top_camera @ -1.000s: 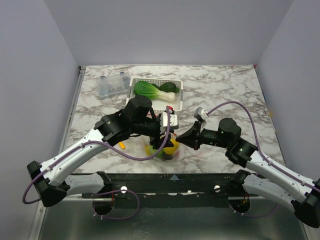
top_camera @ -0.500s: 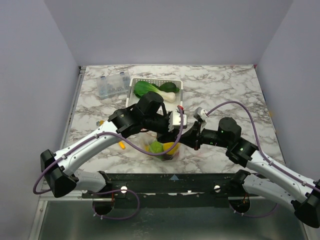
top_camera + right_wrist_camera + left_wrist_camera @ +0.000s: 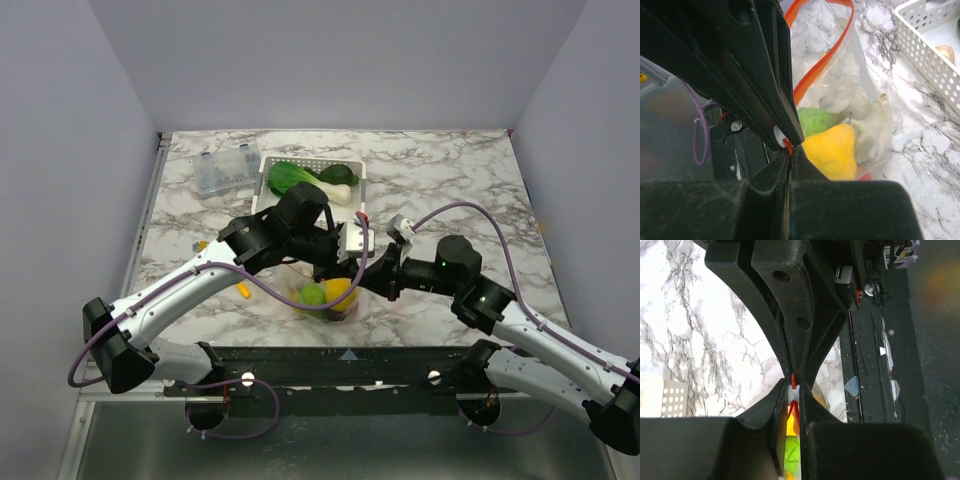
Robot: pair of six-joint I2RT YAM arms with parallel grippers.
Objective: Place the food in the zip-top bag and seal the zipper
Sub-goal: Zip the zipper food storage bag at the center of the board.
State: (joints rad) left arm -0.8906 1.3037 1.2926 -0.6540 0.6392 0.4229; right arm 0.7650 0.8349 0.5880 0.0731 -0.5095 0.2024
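Note:
The zip-top bag [image 3: 322,297] hangs between both grippers, holding yellow food [image 3: 832,150], green food [image 3: 812,120] and a bit of red food [image 3: 865,176]. Its red-orange zipper [image 3: 825,60] gapes open in a loop farther along. My left gripper [image 3: 794,390] is shut on the zipper's white slider [image 3: 793,394]. My right gripper [image 3: 791,152] is shut on the zipper end right beside it, and the two sets of fingertips nearly touch. From above, the left gripper [image 3: 358,262] and right gripper [image 3: 372,272] meet at the bag's right end.
A white slotted basket [image 3: 352,207] behind the arms holds a green leafy vegetable [image 3: 292,177] and a dark green piece [image 3: 340,175]. A clear compartment box [image 3: 225,170] sits at the back left. A small yellow item [image 3: 243,291] lies left of the bag.
My left arm moved slightly right near the bag's right end, and its jaws closed on the zipper slider. The right gripper kept its hold.

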